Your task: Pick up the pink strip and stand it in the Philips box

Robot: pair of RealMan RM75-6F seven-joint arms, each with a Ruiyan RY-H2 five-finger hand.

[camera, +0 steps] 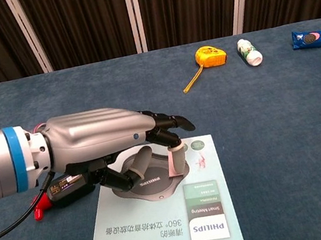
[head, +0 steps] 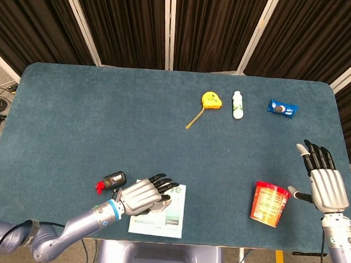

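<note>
A: Where is the pink strip (camera: 175, 161)?
B: On top of the Philips box (camera: 167, 230), which lies flat at the table's (head: 104, 121) near edge, left of the middle. The strip stands nearly upright, slightly tilted, its lower end on the printed lid.

A: Who has it?
B: No hand yet. The left one reaches over the box from the left, and one fingertip (camera: 177, 150) presses the strip's upper end; the thumb (camera: 137, 161) curls underneath, close by. I wouldn't call it pinched, as the thumb is apart from the strip.

A: And in the head view?
B: The left hand (head: 143, 193) covers the box's (head: 164, 220) left part; the strip is hidden there.

A: The right hand (head: 324, 182)?
B: Near the right edge, fingers spread and holding nothing, just beside a red cup (head: 268, 204) without gripping it.

A: Anything else?
B: A small black and red device (camera: 61, 191) lies beside the box's left side. Toward the far edge sit a yellow tape measure (head: 211, 100), a white bottle (head: 238, 105) and a blue snack packet (head: 282, 108).
</note>
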